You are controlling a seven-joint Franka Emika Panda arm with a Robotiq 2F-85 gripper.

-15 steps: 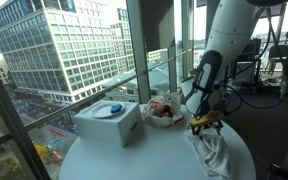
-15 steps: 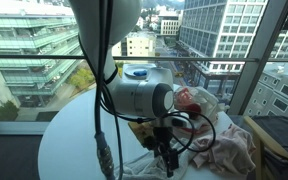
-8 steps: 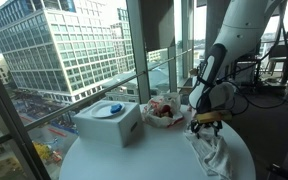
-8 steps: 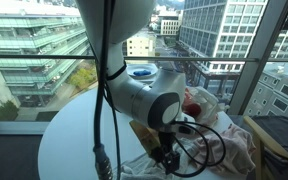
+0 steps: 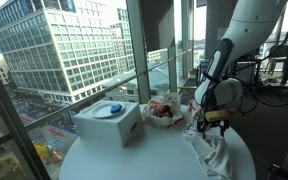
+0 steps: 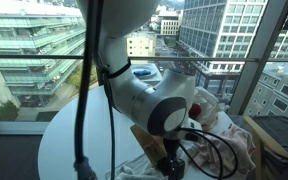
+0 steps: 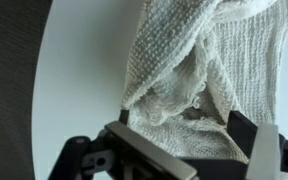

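In an exterior view, the gripper (image 5: 212, 122) is being held over the towel (image 5: 212, 150), on the tabletop (image 5: 134, 162) apart from the white box (image 5: 109, 122). In an exterior view, the towel (image 6: 234, 148) is being half hidden. In the wrist view, the fingers (image 7: 267, 150) are being held wide apart, empty; a thinly pinched fold could slip.

A round white table (image 5: 129, 163) is shown, on which a white box (image 5: 108, 123), a red-and-white bundle (image 5: 164, 110) and a crumpled cloth (image 5: 213, 151) are laid.

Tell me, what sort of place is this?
Likely a high-floor office or lab: tall windows facing city towers, a round white table, and a robot gripper at a crumpled cloth.
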